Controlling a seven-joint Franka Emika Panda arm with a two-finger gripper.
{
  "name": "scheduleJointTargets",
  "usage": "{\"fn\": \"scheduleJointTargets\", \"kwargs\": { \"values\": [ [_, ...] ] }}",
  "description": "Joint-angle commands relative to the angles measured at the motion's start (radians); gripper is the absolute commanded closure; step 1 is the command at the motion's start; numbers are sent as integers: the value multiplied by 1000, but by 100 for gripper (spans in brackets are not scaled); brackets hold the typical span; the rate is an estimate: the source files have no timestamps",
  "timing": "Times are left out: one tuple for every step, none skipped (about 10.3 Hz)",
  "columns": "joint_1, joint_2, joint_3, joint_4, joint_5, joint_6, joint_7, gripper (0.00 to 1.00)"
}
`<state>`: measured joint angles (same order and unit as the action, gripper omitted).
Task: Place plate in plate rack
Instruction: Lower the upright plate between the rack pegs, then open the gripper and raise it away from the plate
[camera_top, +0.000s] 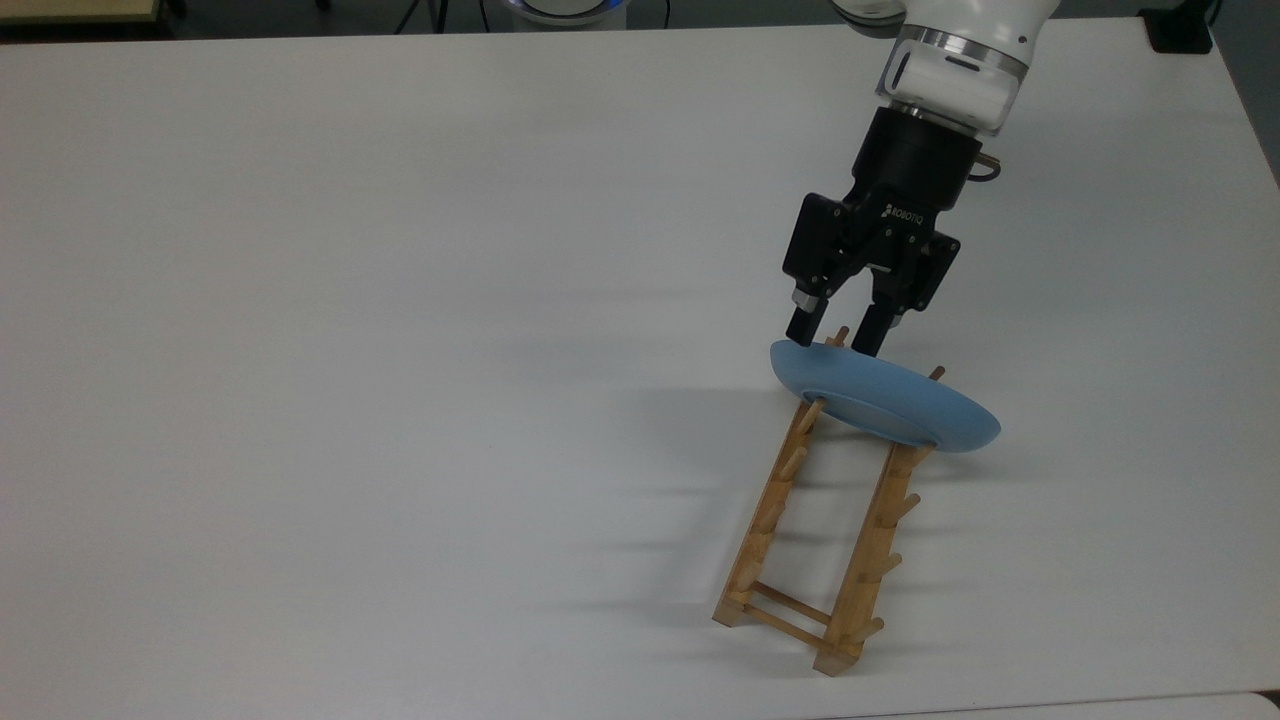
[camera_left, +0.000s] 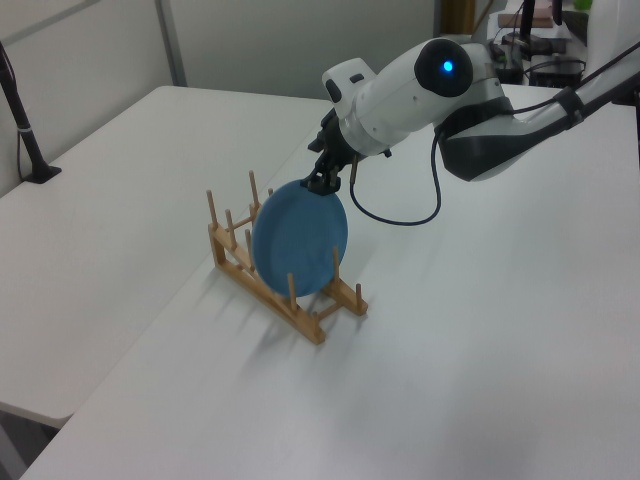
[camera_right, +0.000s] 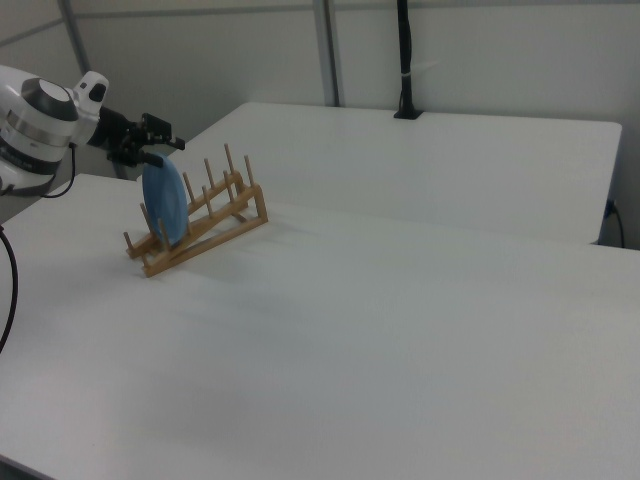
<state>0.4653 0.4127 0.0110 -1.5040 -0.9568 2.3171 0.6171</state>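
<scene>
We are releasing: the gripper (camera_top: 838, 337) is hanging spread open just above the plate (camera_top: 885, 406), which is standing on edge between pegs near one end of the rack (camera_top: 820, 540), so next we judge a straight lift away.

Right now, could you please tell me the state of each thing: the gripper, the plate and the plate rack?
gripper: open, fingers on either side of the plate's upper rim.
plate: on edge between the rack's pegs, leaning.
plate rack: standing on the table, one plate in it.
</scene>
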Motion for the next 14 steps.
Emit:
{"fn": "scheduleJointTargets", "kwargs": {
  "values": [
    [10,-35,-13,-10,67,2,18,0],
    [10,-49,-9,-9,107,-28,15,0],
    [9,-66,-9,-9,178,-57,3,0],
    [7,-84,-9,-9,246,-92,-32,0],
    [-6,-121,-12,-9,380,-158,-110,0],
    [-10,-155,-28,-9,491,-209,-170,0],
    [-58,-198,-38,-7,621,-305,-239,0],
    [-109,-231,-40,-9,714,-406,-302,0],
    [-163,-253,-39,-9,775,-476,-354,0],
    [-228,-284,-39,-13,850,-561,-450,0],
    [-273,-311,-37,-19,874,-631,-533,0],
    [-334,-339,-36,-21,886,-683,-592,0],
    [-374,-354,-34,-21,892,-691,-591,0],
    [-410,-362,-29,-22,908,-705,-588,0]
  ]
}}
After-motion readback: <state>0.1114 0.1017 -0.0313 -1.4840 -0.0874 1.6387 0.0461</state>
